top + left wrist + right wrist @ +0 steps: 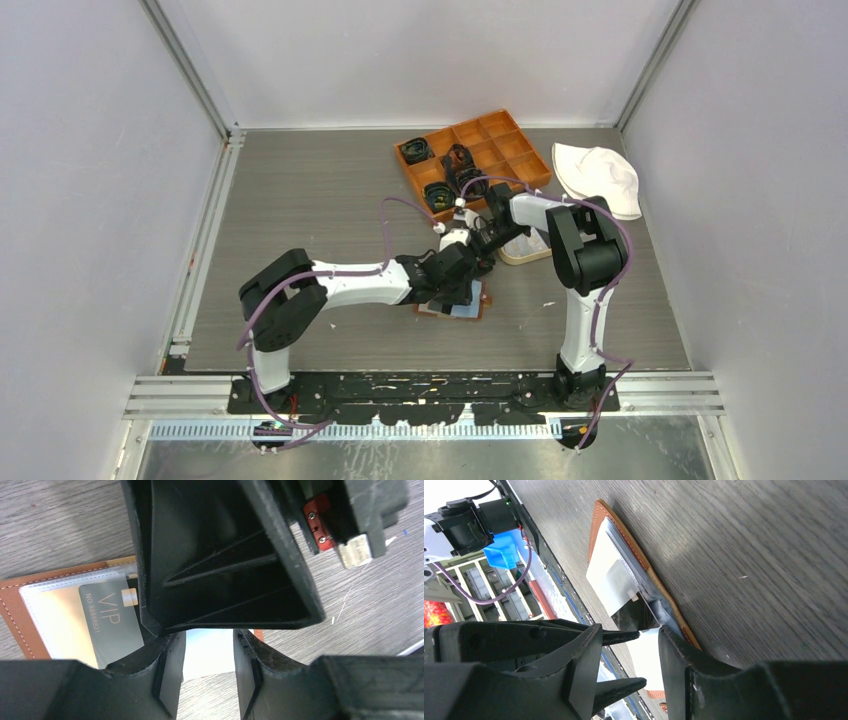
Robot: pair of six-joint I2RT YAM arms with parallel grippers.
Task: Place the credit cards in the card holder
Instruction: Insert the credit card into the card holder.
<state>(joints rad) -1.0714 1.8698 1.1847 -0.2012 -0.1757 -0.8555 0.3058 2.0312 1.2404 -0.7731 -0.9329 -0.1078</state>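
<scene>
Wallet [480, 309] mostly covered
The left gripper [455, 295] and right gripper [477, 268] hide it from above; the right also blocks part of the VIP card [107, 624].

The left gripper [209, 645] and right gripper [629, 645] are stacked right over the card holder [12, 607], so there's zero room there. The left half of the table [300, 200] is wide open, while the orange box [500, 150] and tray [525, 252] crowd the back-right.

The top camera looks down from above and behind the arm bases, taking in the whole table [300, 200]. The left wrist camera looks steeply down past the left claw [209, 677], very near the wallet [12, 600]. The right wrist camera skims the table past the right claw [630, 680]. All share the wallet.
</scene>
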